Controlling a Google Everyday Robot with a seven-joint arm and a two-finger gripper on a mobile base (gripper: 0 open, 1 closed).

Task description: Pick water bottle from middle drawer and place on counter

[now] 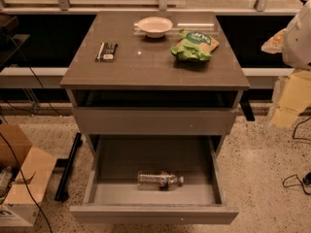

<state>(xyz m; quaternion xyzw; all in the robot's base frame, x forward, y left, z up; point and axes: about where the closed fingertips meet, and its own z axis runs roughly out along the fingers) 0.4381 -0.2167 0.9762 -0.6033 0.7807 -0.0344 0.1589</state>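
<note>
While the middle drawer (155, 215) stands open, water bottle (160, 180) lies inside | gripper (297, 38) at right edge, state unclear

Legible text: none. The green snack bag (194, 45) on the counter (146, 67) carries a white printed mark on its upper face, but the letters cannot be made out. The water bottle (160, 180), lying on its side in the middle drawer (153, 213), bears a dark label band near its neck, with no wording that can be read. The cardboard box (19, 198) at lower left shows a dark printed mark near its bottom edge, likewise unreadable. My gripper (297, 38) stands at the right edge of the view, beside the counter and well apart from the bottle.
</note>
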